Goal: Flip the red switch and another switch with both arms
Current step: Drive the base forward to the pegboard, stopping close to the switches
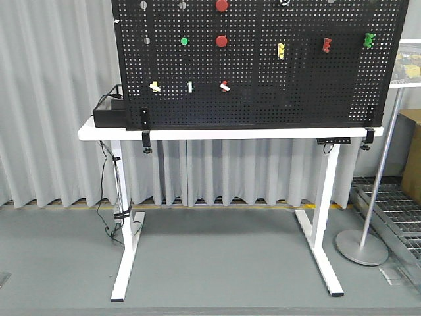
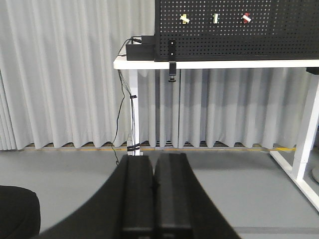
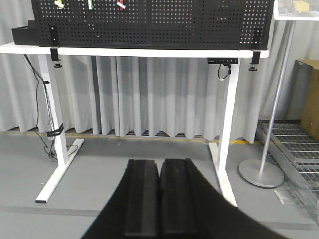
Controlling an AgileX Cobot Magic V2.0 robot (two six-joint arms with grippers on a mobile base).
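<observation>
The red switch (image 1: 224,86) is a tiny red toggle with a white lever, low on the black pegboard (image 1: 296,99); it also shows as the red switch (image 2: 245,18) and the red switch (image 3: 120,4). The other switch (image 1: 155,86), pale yellow, sits further left in the same row, seen too as the yellow switch (image 2: 184,19) and the yellow switch (image 3: 59,4). My left gripper (image 2: 153,157) and right gripper (image 3: 159,162) are both shut on nothing. They hang low, well back from the board, above the grey floor. Neither arm shows in the front view.
A slim white toggle (image 1: 190,86) sits between the two switches. Round red buttons (image 1: 222,41), a green button (image 1: 185,41) and chunky yellow (image 1: 281,51), red (image 1: 326,45) and green (image 1: 369,40) pieces are higher. The board stands on a white table (image 1: 99,133); a pole stand (image 1: 360,247) is at right.
</observation>
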